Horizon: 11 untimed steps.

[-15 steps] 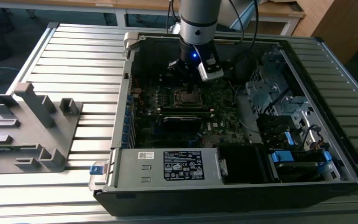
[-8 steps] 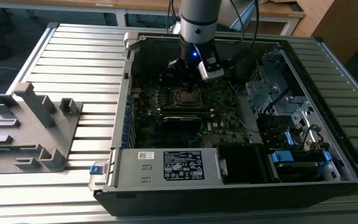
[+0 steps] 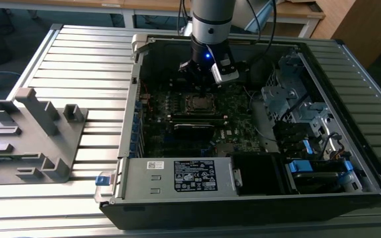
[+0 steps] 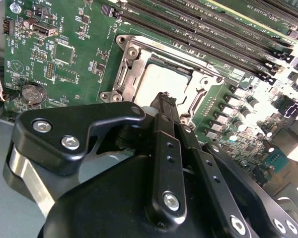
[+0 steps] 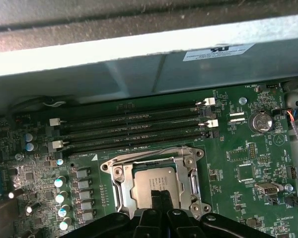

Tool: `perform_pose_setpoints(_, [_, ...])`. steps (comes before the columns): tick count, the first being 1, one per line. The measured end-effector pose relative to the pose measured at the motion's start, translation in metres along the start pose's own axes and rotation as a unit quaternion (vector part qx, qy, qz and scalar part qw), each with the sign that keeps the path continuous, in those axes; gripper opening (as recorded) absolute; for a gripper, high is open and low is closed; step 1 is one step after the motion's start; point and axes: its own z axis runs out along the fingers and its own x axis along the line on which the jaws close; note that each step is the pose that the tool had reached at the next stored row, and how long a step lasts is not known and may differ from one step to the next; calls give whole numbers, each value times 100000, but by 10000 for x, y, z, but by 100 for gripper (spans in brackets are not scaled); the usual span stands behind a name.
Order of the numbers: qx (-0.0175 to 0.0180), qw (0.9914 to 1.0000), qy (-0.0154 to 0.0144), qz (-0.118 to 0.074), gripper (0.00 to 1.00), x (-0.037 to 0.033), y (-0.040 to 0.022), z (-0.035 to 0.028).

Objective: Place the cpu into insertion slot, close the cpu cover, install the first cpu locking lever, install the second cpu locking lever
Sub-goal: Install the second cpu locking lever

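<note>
Pincer (image 5: 160, 195) fingers come together to a narrow tip over the cpu (image 5: 149, 186), pressed shut with nothing visibly held between them. In the first wrist view the tip lands at the chip's 6 o'clock edge; whether it touches the metal top cannot be told. The cpu lies flat in the insertion slot (image 5: 120, 174), and the cpu cover (image 5: 181, 161) frames it, apparently down, though its lower side is hidden behind the black finger links. In the second wrist view the pincer (image 4: 165, 101) body blocks half the picture, leaving part of the cpu (image 4: 156, 79) and the slot (image 4: 126, 74) rim visible; the locking levers are hard to make out there. In the exterior view the arm reaches down into the open computer case (image 3: 177, 198) on the slatted table (image 3: 85, 54), its pincer (image 3: 200, 91) just above the socket (image 3: 199, 102) at about the board's 12 o'clock. A grey fixture (image 3: 31, 134) stands at the case's 9 o'clock, well apart.
</note>
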Motion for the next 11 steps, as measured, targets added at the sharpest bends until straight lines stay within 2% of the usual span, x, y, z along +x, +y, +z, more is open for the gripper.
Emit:
perform_pose_setpoints(6, [8, 100000, 5, -5, 10, 0, -1, -1])
perform_pose_setpoints(11, [3, 100000, 4, -1, 10, -7, -39, -1])
